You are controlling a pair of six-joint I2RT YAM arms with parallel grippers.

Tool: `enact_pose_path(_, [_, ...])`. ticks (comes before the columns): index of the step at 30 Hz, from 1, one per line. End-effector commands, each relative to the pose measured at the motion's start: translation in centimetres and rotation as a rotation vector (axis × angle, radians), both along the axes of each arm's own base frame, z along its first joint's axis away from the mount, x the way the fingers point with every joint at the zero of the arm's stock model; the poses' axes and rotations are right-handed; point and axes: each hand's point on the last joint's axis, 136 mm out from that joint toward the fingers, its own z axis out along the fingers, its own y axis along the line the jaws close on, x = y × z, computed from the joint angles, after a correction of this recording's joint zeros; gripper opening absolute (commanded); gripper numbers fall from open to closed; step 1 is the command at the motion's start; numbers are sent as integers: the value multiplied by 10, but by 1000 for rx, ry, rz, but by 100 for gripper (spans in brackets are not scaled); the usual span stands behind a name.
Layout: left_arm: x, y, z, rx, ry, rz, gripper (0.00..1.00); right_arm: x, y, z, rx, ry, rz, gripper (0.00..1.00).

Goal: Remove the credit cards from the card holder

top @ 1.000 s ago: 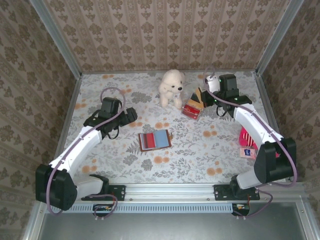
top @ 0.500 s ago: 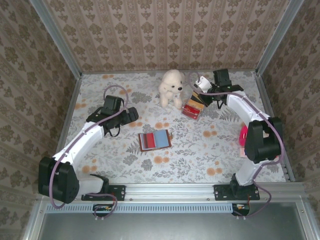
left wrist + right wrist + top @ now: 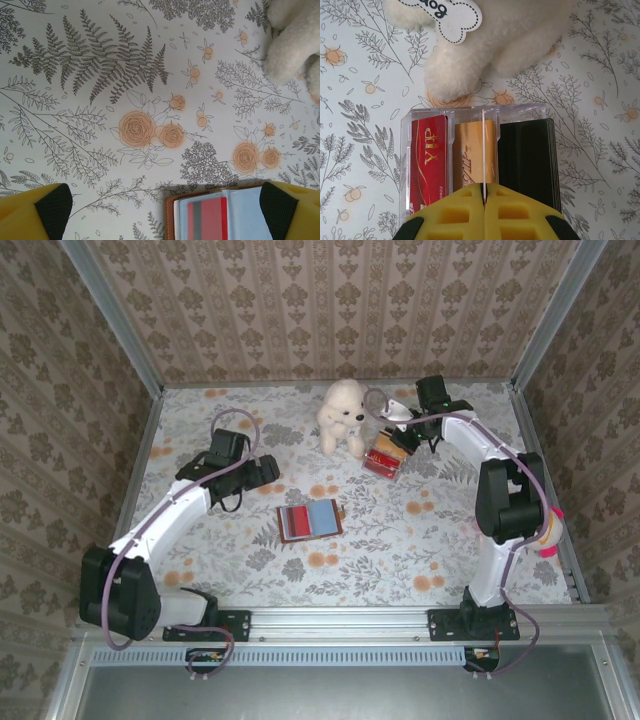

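Top external view: a small brown leather bifold card holder (image 3: 310, 520) lay open and flat at the middle of the floral-printed table (image 3: 420, 550), light-blue lining upward. Thin, flat plastic credit cards (image 3: 294, 523), reddish, sat in the pockets of its left half. The left gripper (image 3: 262, 472) hung just far-left of the holder, apart from it. The right gripper (image 3: 398, 430) reached to the far side, over a clear plastic box (image 3: 382, 458) beside a white plush dog (image 3: 343, 415). Left wrist view: the jaws stood wide and empty, and the holder's edge showed low between the black pads (image 3: 52, 205). One red card (image 3: 212, 219) with a grey stripe was legible in its pocket, a detail the overhead lacked. Right wrist view: the yellow fingers (image 3: 455, 217) were pressed together above the box's red, orange and black stacks. A thin pale line rose from their seam, either a nipped card or a box divider; which could not be told. Handling, judged: the cards are light, stiff and slick, best pinched by an exposed edge and drawn along the pocket. The holder is light and liable to slide, so it wants holding down.
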Motion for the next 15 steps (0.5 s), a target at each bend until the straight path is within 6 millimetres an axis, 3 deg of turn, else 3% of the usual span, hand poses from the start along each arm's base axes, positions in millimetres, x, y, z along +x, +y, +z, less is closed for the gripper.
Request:
enact_pose_path(1, [-1, 0, 1, 13, 26, -25, 100, -6, 9, -7, 10, 39, 64, 0])
enact_pose_path(7, [-3, -1, -2, 9, 37, -33, 100, -7, 10, -19, 7, 69, 73, 0])
enact_pose_path(15, [-3, -3, 0, 3, 32, -52, 100, -4, 14, -6, 28, 31, 60, 22])
